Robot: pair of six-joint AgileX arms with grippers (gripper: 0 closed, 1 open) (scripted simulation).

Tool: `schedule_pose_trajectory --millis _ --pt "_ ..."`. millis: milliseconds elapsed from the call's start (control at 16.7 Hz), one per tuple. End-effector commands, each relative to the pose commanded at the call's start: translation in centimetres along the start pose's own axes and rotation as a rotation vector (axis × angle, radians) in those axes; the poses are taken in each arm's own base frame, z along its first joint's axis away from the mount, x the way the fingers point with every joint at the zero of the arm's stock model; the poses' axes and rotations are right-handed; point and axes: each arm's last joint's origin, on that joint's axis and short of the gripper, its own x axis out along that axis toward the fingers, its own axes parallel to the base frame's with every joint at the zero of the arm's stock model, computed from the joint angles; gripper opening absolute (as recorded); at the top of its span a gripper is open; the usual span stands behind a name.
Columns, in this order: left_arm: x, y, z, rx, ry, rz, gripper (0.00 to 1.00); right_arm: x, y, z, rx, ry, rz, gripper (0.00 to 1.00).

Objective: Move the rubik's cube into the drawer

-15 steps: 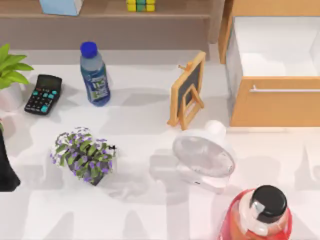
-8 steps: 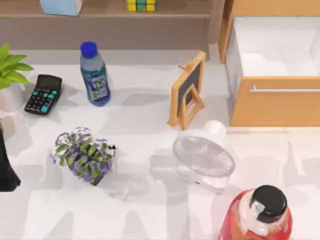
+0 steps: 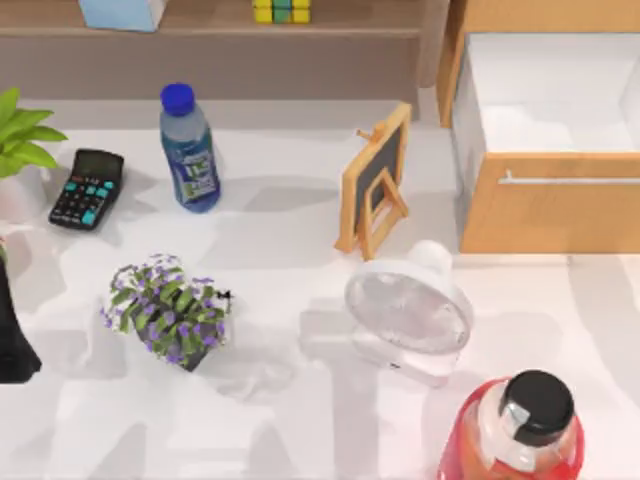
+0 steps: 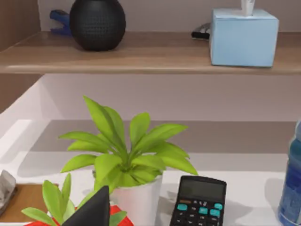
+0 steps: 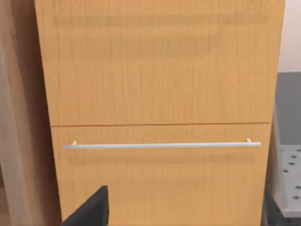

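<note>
At the far left edge of the table, the left arm (image 3: 12, 335) shows as a dark shape; I cannot tell how its claw stands. Beyond it a green potted plant (image 3: 20, 135) stands in a white pot, seen close in the left wrist view (image 4: 127, 155). Just right of the plant lies a black calculator (image 3: 88, 188) with teal keys. Right of that stands a blue water bottle (image 3: 190, 150) with a blue cap, upright. Nearer the front, a purple-flowered plant (image 3: 168, 312) sits in a dark pot.

Along the far side runs the long brown shelf (image 3: 210, 25). On it, toward the left, stands a light-blue box (image 3: 122, 12), and in the left wrist view a black round speaker (image 4: 97, 23) sits on the same shelf. The rubik's cube (image 3: 281, 10) rests on the shelf farther right, near the table's middle, well apart from the drawer.

In the middle of the table a small chalkboard easel (image 3: 376, 182) with a wooden frame stands upright. Just in front of it is a white desk fan (image 3: 410, 310). At the front right stands a red bottle (image 3: 515, 430) with a black cap.

At the far right the drawer (image 3: 550, 205) is pulled open, its white interior showing and its silver bar handle (image 3: 570, 180) across the front panel. The right wrist view faces that panel (image 5: 160, 169). Whether the right claw is open I cannot tell.
</note>
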Motion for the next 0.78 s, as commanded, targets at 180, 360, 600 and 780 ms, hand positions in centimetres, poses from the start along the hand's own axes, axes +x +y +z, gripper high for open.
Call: schedule_pose_trajectory --millis 180,360,600,780 --pt "0.0 0.0 0.0 0.000 0.000 0.000 1.00 6.4 1.8 1.6 -0.004 -0.008 -0.138 1.00" --pt "0.0 0.0 0.0 0.000 0.000 0.000 1.00 11.6 5.3 0.9 0.007 -0.008 -0.168 1.00" --pt "0.0 0.0 0.0 0.000 0.000 0.000 1.00 16.2 15.5 -1.5 0.044 -0.034 -0.077 1.00" --pt "0.0 0.0 0.0 0.000 0.000 0.000 1.00 17.6 23.7 -7.5 0.010 0.009 -0.033 1.00"
